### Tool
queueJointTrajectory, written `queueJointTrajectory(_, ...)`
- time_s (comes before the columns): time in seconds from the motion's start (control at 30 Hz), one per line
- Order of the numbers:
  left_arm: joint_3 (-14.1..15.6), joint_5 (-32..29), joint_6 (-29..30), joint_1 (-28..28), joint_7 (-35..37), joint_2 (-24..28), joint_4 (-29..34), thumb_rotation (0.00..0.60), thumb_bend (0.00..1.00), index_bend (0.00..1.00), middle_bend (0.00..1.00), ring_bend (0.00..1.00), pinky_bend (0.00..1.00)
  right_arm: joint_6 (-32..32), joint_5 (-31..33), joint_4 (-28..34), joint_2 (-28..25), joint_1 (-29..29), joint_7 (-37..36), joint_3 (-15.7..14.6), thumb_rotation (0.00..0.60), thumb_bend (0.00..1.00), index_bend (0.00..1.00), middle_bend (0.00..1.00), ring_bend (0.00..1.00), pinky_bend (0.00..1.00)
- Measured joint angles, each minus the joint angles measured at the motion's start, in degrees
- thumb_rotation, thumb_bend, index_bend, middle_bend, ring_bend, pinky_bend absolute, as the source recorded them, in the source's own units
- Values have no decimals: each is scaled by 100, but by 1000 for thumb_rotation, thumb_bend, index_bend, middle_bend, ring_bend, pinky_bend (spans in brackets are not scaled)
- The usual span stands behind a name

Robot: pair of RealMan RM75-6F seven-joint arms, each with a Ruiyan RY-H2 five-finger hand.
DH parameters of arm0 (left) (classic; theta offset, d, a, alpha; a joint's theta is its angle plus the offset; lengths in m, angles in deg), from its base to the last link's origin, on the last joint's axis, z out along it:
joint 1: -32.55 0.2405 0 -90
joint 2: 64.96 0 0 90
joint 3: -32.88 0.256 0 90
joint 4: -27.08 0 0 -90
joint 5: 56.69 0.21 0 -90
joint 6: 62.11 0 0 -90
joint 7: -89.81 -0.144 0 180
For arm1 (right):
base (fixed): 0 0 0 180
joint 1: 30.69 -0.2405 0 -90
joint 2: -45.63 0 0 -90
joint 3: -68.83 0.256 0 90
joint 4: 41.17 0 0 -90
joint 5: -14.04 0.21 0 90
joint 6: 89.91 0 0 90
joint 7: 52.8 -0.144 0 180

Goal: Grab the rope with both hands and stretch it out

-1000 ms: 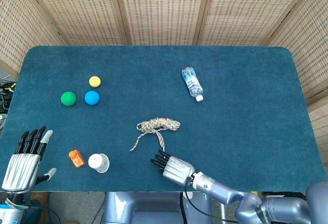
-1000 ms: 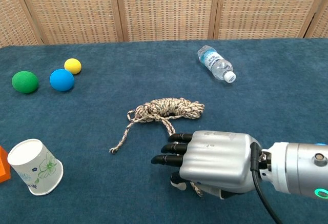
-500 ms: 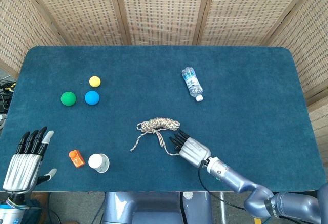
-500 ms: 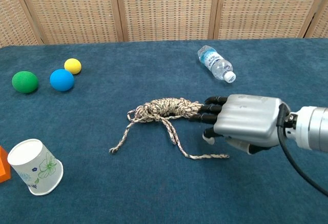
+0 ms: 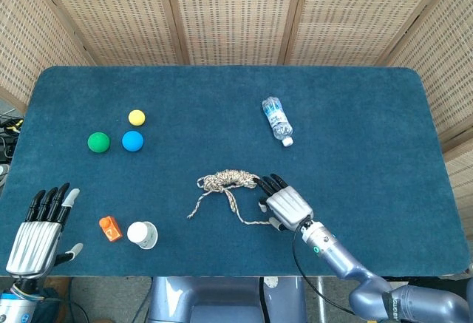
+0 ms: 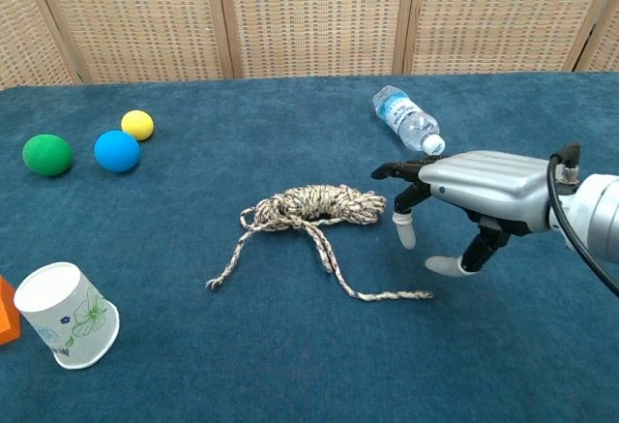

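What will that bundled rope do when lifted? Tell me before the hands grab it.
The rope probably goes limp: two loose tails already curve slackly over the table. Its loosely coiled bundle may unravel or sag when raised by one end. It looks thin and light, so the right hand, open beside it, should lift it easily.

a robot test bench, like a lab setup: a table (image 5: 222,86) under blue felt, closed in by woven screens (image 5: 236,12), with loose practice props laid out — three balls (image 5: 123,133), a bottle (image 5: 277,120), a paper cup (image 5: 143,234), a rope (image 5: 228,185).
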Motion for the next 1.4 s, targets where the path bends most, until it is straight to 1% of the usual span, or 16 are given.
queueJointTrajectory(0.1,17,-11,-25,-7,18,8,13,600,0,0,0,0,0,-24,377,68,137,25,50,11,600,320,518,0,0,0)
queueJointTrajectory(0.2,29,-3,-33,-10,-2,11,21,600,0,0,0,0,0,-115,675,104,319,29,278,12,600,321,508,0,0,0)
queueJointTrajectory(0.37,43,13,-20,-6,-3,16,32,600,0,0,0,0,0,-369,839,17,646,20,618,-17,600,321,442,0,0,0)
queueJointTrajectory(0.57,46,-12,-48,-21,15,32,35,600,0,0,0,0,0,-496,1063,-107,884,-15,946,-92,600,321,436,0,0,0)
queueJointTrajectory(0.93,52,-19,-51,-31,71,63,34,600,0,0,0,0,0,-487,1126,-399,1040,-67,989,-227,600,324,481,0,0,0)
queueJointTrajectory(1.23,55,-39,-76,-49,34,42,35,600,0,0,0,0,0,-457,989,-621,1102,-94,880,-304,600,325,501,0,0,0)
queueJointTrajectory(1.3,57,-37,-76,-51,28,37,36,600,0,0,0,0,0,-438,990,-679,1116,-103,866,-307,600,330,513,0,0,0)
queueJointTrajectory(1.4,57,-50,-82,-54,23,36,38,600,0,0,0,0,0,-432,967,-744,1135,-117,852,-309,600,352,555,0,0,1)
